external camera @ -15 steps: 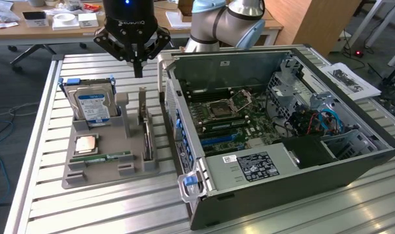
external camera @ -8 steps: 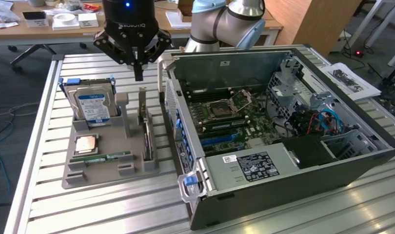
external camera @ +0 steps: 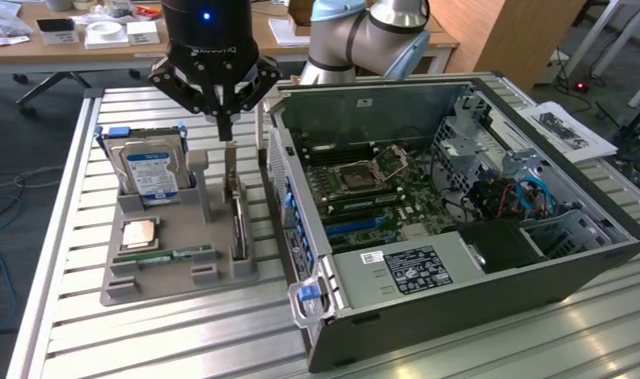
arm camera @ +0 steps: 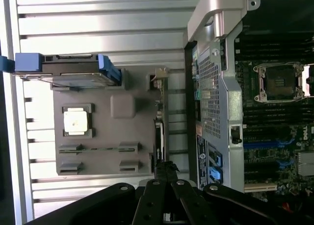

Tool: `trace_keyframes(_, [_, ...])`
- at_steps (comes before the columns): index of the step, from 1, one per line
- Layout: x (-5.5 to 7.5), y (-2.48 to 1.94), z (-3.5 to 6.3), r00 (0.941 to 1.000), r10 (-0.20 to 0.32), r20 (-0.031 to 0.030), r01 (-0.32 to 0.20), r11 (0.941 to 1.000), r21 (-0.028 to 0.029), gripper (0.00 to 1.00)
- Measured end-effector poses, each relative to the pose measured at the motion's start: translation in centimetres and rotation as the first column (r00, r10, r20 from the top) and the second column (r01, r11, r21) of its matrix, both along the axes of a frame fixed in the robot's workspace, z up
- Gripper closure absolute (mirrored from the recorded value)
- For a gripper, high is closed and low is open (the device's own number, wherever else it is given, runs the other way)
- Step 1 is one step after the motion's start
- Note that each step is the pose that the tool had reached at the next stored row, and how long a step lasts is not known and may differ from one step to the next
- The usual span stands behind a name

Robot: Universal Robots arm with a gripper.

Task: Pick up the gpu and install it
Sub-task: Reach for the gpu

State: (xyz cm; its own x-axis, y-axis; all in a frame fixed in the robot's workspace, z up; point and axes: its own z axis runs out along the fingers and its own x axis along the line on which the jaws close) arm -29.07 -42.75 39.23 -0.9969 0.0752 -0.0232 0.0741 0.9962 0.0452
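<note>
On the exterior view's left, the hard drive (external camera: 152, 170) stands in the grey holder (external camera: 162, 276). Beside it, your end effector (external camera: 225, 133) is clenched shut, tips at the gpu's (external camera: 239, 229) top edge — the card stands on edge directly below, just beside the open computer case (external camera: 457, 237).

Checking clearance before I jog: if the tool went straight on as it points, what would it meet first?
The gpu: the tool, shut, points down at its top edge, where it stands on edge in the grey holder. Whether they already touch is unclear.
</note>
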Motion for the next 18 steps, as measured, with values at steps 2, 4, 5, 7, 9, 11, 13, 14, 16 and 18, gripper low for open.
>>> trace_keyframes(2, [-0.12, -0.25, 0.0, 1.0, 0.0, 0.0001, 0.0, 1.0, 0.0, 0.89])
trace_keyframes(4, [-0.34, -0.34, 0.0, 1.0, 0.0, 0.0001, 0.0, 1.0, -0.0001, 0.89])
trace_keyframes(5, [-0.45, -0.38, 0.0, 1.0, 0.0, 0.0001, 0.0, 1.0, -0.0001, 0.89])
trace_keyframes(7, [-0.55, -0.55, 0.0, 1.0, 0.0, 0.0, 0.0, 1.0, 0.0, 0.89])
trace_keyframes(9, [-0.57, -0.78, 0.0, 1.0, 0.0, 0.0, 0.0, 1.0, 0.0, 0.89])
trace_keyframes(11, [-0.57, -0.89, 0.0, 1.0, 0.0, 0.0001, 0.0, 1.0, 0.0, 0.89])
trace_keyframes(13, [-0.57, -0.89, 0.0, 1.0, 0.0, 0.0, 0.0, 1.0, 0.0, 0.89])
trace_keyframes(14, [-0.57, -0.89, 0.0, 1.0, 0.0, 0.0001, 0.0, 1.0, 0.0, 0.89])
trace_keyframes(16, [-0.57, -0.9, 0.0, 1.0, 0.0, 0.0, 0.0, 1.0, 0.0, 0.89])
trace_keyframes(18, [-0.57, -0.9, 0.0, 1.0, 0.0, 0.0, 0.0, 1.0, 0.0, 0.89])
